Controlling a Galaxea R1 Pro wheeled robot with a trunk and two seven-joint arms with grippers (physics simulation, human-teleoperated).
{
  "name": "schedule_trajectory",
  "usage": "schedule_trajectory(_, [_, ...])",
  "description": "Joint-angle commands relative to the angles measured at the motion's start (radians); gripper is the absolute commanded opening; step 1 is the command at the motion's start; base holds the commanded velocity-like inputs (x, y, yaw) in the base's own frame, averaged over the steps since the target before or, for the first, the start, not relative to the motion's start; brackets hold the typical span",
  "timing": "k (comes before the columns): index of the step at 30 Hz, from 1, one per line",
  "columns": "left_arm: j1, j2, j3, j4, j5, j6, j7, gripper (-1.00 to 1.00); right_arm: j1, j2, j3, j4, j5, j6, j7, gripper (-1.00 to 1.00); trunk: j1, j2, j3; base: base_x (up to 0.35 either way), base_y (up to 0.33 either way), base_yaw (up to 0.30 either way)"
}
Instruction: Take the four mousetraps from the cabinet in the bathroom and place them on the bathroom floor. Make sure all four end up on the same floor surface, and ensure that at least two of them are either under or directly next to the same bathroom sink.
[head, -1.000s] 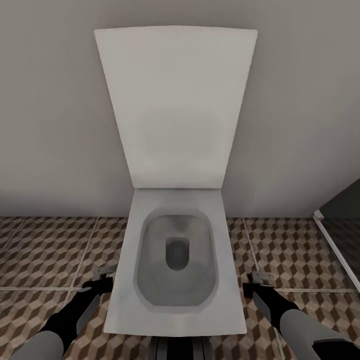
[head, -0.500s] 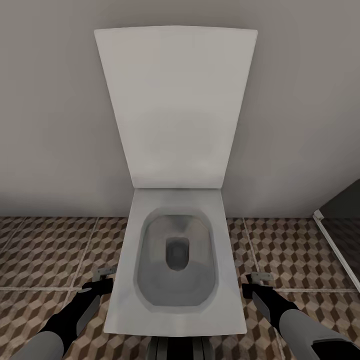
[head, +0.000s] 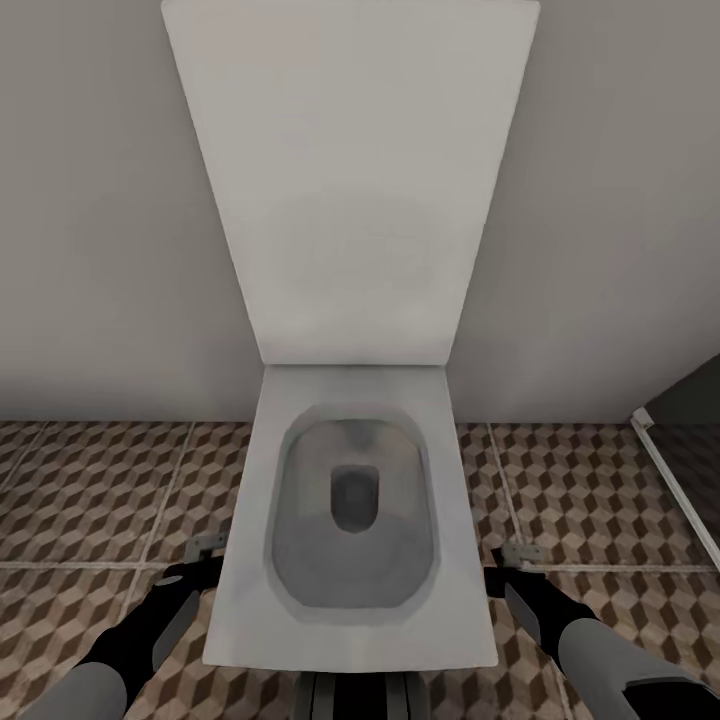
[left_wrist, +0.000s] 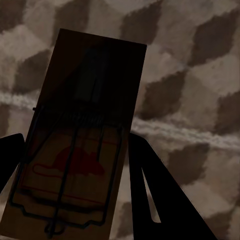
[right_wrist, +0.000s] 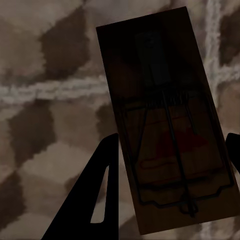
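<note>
my view just moved closer to the toilet (head: 350, 500). left claw (left_wrist: 75, 190) and right claw (right_wrist: 170, 185) each pinch a mousetrap; the sink isn't here.

The robot has two arms. The left arm (head: 130, 645) is black near the wrist and light grey farther back, with a grey stripe along its side. The right arm (head: 585, 640) looks the same: black, then pale grey, with a thin dark line near the edge. Each arm ends in a small grey tip. The left gripper (head: 207, 548) and right gripper (head: 517, 555) have flat black fingers (left_wrist: 165, 195) with pointed shapes.
</note>
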Motion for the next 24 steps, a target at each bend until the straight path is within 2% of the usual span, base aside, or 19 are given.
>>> schedule_trajectory(1, [0.000, 0.002, -0.008, -0.002, 0.007, 0.004, 0.009, -1.00, 0.000, -0.001, 0.009, -0.002, -0.011, 0.006, -0.006, -1.00, 0.000, 0.000, -0.001, 0.000, 0.000, 0.000])
schedule_trajectory(24, [0.000, 0.000, -0.008, -0.003, 0.007, 0.001, 0.009, -1.00, 0.000, -0.001, 0.012, -0.002, -0.003, 0.005, -0.006, -1.00, 0.000, 0.000, -0.001, 0.000, 0.000, 0.000])
